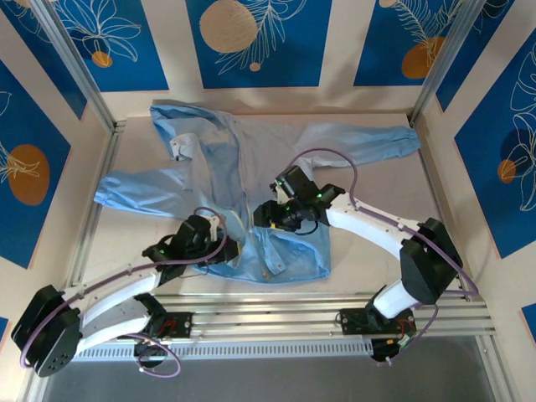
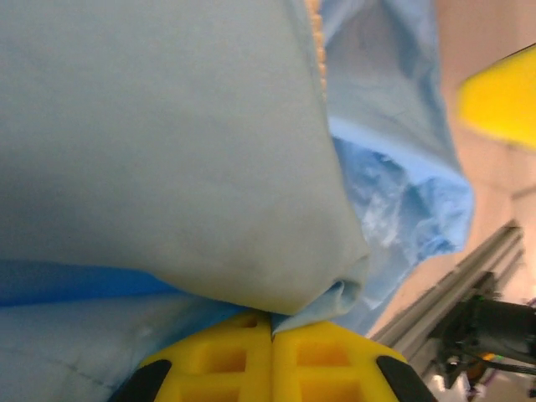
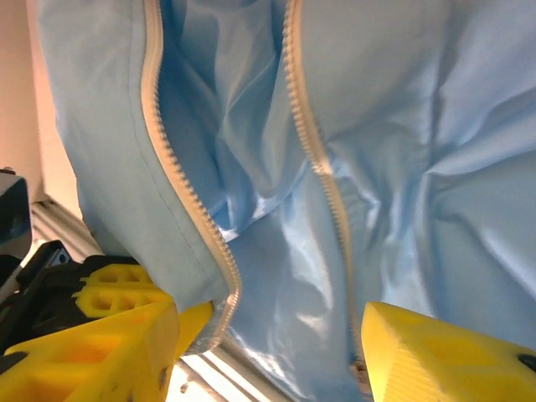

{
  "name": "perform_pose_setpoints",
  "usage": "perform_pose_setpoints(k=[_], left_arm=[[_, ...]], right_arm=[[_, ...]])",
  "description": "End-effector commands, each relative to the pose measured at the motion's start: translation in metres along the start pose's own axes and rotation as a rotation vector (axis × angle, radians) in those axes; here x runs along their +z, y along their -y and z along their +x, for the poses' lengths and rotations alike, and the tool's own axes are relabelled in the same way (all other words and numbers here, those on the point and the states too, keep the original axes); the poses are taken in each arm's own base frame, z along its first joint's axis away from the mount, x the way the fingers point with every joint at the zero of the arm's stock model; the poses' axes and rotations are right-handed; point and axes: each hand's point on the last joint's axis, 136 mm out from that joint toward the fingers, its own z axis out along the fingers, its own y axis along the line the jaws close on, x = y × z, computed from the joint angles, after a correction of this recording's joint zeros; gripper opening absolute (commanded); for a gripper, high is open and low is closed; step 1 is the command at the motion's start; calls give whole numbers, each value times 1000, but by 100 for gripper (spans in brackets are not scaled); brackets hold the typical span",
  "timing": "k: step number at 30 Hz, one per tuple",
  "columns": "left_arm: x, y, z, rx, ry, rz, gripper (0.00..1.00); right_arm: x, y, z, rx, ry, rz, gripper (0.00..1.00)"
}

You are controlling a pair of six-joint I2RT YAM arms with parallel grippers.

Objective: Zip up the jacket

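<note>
The light-blue jacket [image 1: 251, 151] lies spread on the table, its front open and its sleeves stretched out left and right. My left gripper [image 1: 223, 246] is at the lower left hem. Its yellow pads [image 2: 272, 335] are shut on a folded corner of the jacket [image 2: 167, 142]. My right gripper [image 1: 265, 216] hovers over the front opening, just right of the left one. It stands open [image 3: 268, 352] above the jacket's hem [image 3: 285, 276], with one whitish zipper strip [image 3: 188, 201] near its left finger [image 3: 100, 352] and the other zipper strip [image 3: 316, 151] running toward its right finger [image 3: 444, 352].
Aluminium rails [image 1: 318, 306] run along the near edge just below the hem. Metal frame posts [image 1: 77, 71] and blue patterned walls close in the table [image 1: 377, 201] on three sides. The right arm [image 1: 377, 222] crosses the jacket's lower right.
</note>
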Motion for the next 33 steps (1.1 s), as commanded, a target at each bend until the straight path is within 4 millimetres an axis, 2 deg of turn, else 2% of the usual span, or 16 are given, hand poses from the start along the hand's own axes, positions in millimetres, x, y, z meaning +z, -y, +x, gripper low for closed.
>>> perform_pose_setpoints(k=[1,5,12,18,19,21,23,24,26,28,30,33], left_arm=[[-9,20,-16,-39,53,132,0],[-16,22,-22,-44,58,168,0],[-13,27,-27,-105,67,257,0],[-16,27,-31,-140,71,272,0],[-16,27,-31,-143,71,272,0],[-17,26,-31,-151,67,269,0],[-17,22,-28,-158,55,243,0],[-18,20,-27,-155,48,228,4],[-21,13,-23,-139,22,163,25],[-29,9,-20,-98,-9,86,41],[-40,11,-21,-38,-27,32,48],[-57,18,-26,55,-34,-17,51]], right_arm=[[19,-21,6,60,-72,-131,61],[31,-32,-1,72,-91,-205,61],[40,-64,-8,42,-131,-369,63],[45,-71,-5,40,-142,-399,61],[45,-73,-5,33,-139,-404,59],[43,-76,-3,22,-138,-409,49],[40,-75,-3,18,-123,-397,29],[38,-75,-4,14,-110,-389,23],[32,-71,-6,18,-88,-346,13],[26,-69,-8,10,-75,-292,10],[19,-68,-9,-8,-70,-241,10],[12,-69,-10,-50,-78,-188,9]])
